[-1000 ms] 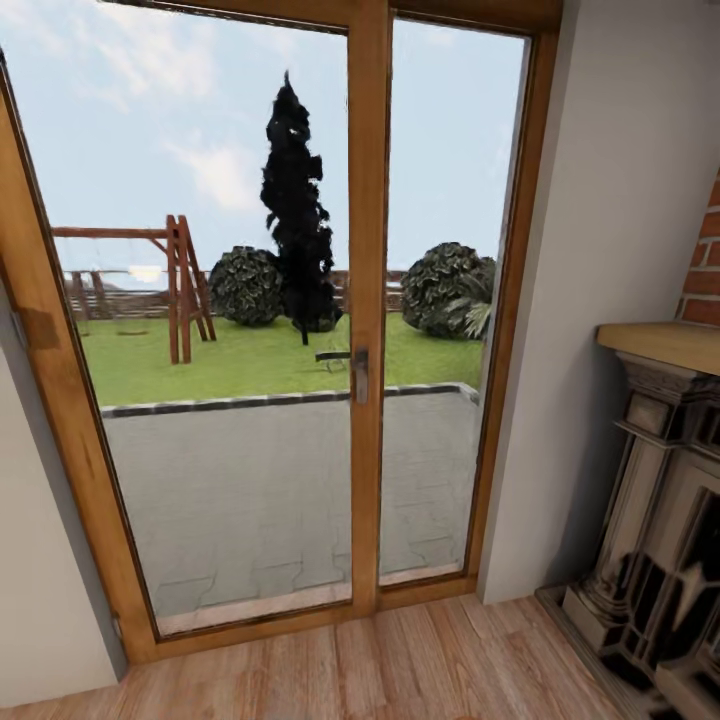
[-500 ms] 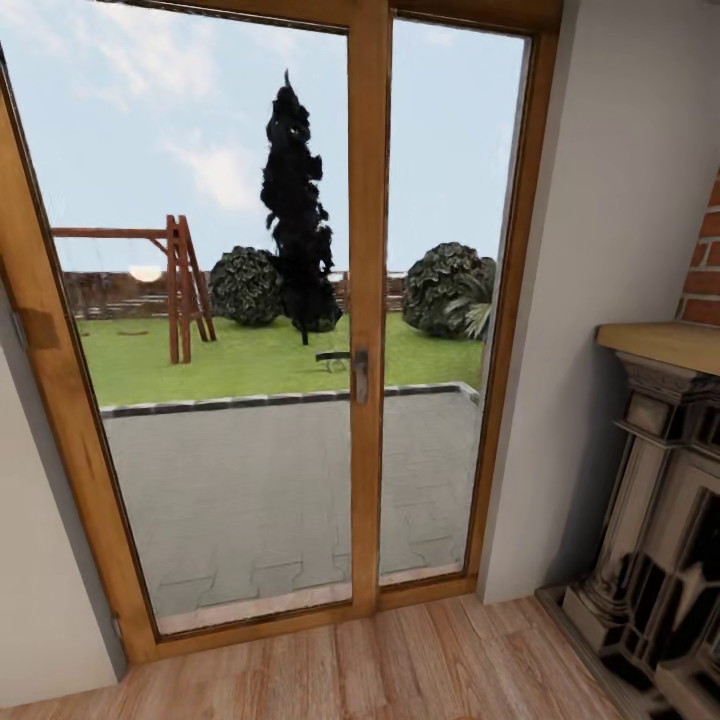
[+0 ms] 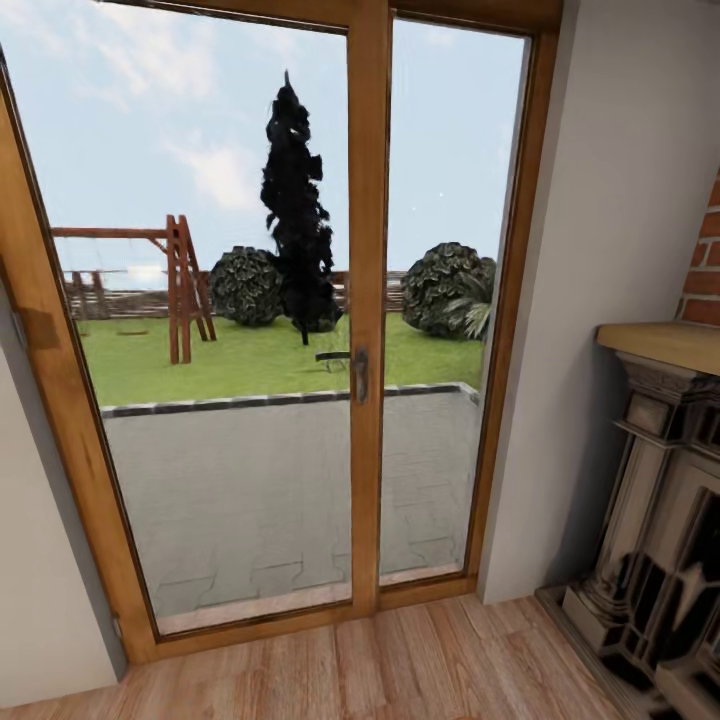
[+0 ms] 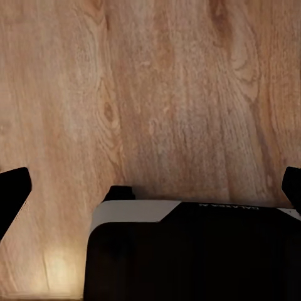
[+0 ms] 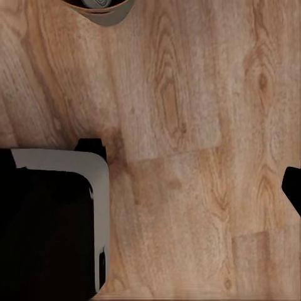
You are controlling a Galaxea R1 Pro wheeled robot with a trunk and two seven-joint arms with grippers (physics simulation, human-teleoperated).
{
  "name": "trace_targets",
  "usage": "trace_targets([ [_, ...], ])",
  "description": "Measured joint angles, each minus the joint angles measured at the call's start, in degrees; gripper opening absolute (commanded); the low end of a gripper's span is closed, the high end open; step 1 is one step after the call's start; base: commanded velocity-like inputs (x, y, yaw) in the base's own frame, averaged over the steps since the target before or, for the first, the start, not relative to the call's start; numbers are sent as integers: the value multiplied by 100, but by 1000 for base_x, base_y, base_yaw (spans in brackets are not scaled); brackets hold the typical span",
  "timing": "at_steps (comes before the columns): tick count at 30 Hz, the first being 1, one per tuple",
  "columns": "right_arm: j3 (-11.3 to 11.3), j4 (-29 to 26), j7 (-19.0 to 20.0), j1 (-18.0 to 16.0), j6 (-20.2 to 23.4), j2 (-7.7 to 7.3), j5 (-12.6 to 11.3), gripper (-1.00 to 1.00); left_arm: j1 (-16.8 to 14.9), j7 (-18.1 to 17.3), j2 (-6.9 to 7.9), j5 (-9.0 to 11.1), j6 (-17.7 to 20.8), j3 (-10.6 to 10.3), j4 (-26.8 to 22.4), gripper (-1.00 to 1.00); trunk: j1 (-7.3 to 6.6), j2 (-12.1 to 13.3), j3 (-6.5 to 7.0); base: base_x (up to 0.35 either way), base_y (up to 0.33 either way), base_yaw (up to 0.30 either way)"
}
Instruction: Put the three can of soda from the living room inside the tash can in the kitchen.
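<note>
A tall wood-framed glass door (image 3: 366, 330) takes up most of the head view and serves as the landmark here. Through its panes lies a grey paved patio (image 3: 270, 490), beyond that a green lawn (image 3: 250, 360), and at the far edge of the lawn a wooden swing frame (image 3: 180, 285), a dark slender cypress tree (image 3: 296, 210) and two round bushes (image 3: 245, 286) on either side of the tree. A small metal handle (image 3: 360, 375) sits on the door's centre post.

To the right of the door stands a plain pale wall (image 3: 610, 250), and further right again a fireplace (image 3: 660, 520) with a tan mantel shelf, dark carved surround and a strip of red brick above it. Below the door runs a light wooden plank floor (image 3: 400, 670).

The left wrist view looks straight down on that same kind of wood floor, with a black-and-white part of the robot's body (image 4: 188, 251) below the camera. The left claw (image 4: 150, 188) has its dark fingertips (image 4: 14, 194) at the two outer edges of the picture, spread wide apart with nothing between them. In the right wrist view the right claw (image 5: 150, 188) is likewise spread, one dark fingertip (image 5: 292, 188) at the edge, over bare planks.

The soda cans and the bin cannot be placed from these pictures.
</note>
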Motion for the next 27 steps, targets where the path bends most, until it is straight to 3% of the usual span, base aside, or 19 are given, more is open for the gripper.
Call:
trace_targets([
  [4,3,5,2,51,0,75,-10,100,105,-1,123,-8,8,-3,1,100,0,0,0,0,0,0],
  [11,-1,7,4,80,0,261,-9,100,337,-6,200,-17,15,-1,1,100,0,0,0,0,0,0],
  [27,4,1,4,84,0,320,-24,100,402,-10,246,-22,16,-1,0,100,0,0,0,0,0,0],
])
